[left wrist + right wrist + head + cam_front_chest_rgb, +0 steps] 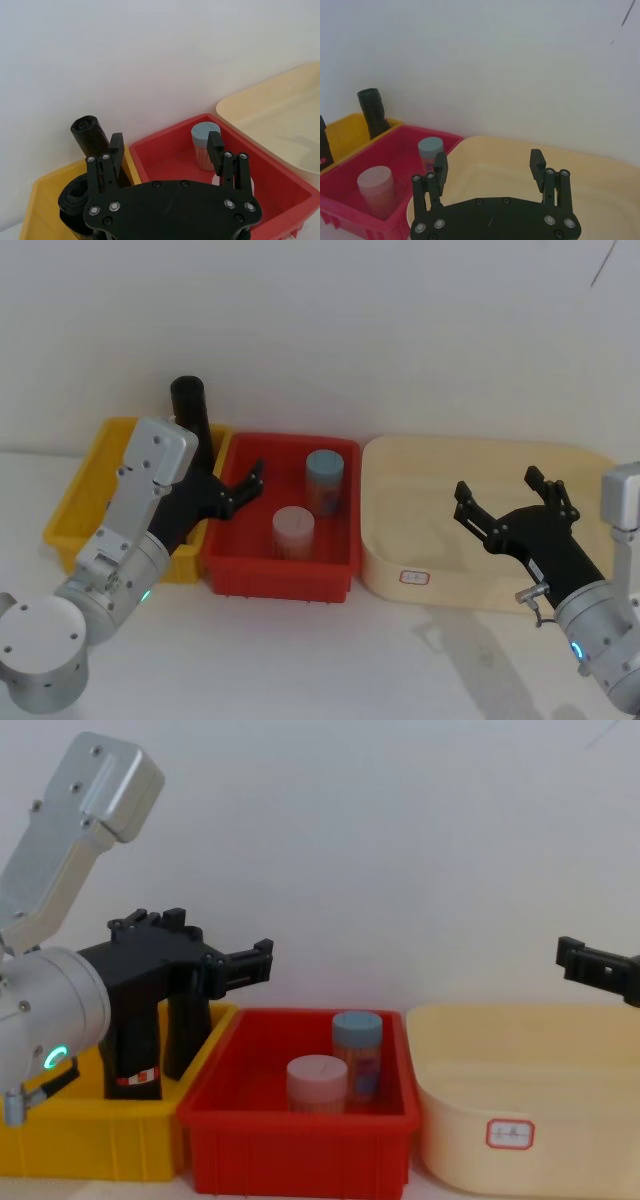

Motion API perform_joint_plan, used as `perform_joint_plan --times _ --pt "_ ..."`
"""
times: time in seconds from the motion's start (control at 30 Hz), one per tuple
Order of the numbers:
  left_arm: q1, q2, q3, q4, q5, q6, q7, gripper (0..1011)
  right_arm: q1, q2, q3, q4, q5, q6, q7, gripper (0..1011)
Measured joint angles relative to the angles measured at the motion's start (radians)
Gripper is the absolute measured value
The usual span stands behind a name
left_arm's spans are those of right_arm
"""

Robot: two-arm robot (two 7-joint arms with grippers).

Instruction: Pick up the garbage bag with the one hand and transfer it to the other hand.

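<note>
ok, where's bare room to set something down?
Beige tray: floor bare, right gripper open above it. Red bin: left part bare beside the two canisters, left gripper over that edge. Yellow bin crowded: garbage bag and plain black roll.

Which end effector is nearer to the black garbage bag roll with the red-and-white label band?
Left. The left end effector hovers by the banded black roll in the yellow bin; the right end effector hangs over the beige tray, beyond the red bin.

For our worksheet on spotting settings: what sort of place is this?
Probably a robot test bench: a white tabletop, a yellow bin, red bin and cream tub in a row, with the left end effector and right end effector open above them.
</note>
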Motion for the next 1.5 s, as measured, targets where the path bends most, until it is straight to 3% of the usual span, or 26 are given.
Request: perform_joint_plan --times 1.13,1.37,1.5 --pt "0.0 -0.001 0.0 -0.002 0.001 0.003 0.0 1001 0.002 0.0 0.0 0.002 0.001 0.001 0.005 1001" --pt "-0.004 -0.002 -0.002 -0.037 0.005 0.047 0.004 1001 0.023 0.002 -0.001 0.013 0.019 0.015 0.04 1001" --pt "-0.004 0.006 -0.014 -0.092 0.002 0.106 0.004 1002 0.049 0.004 -0.005 0.022 0.041 0.035 0.079 1001"
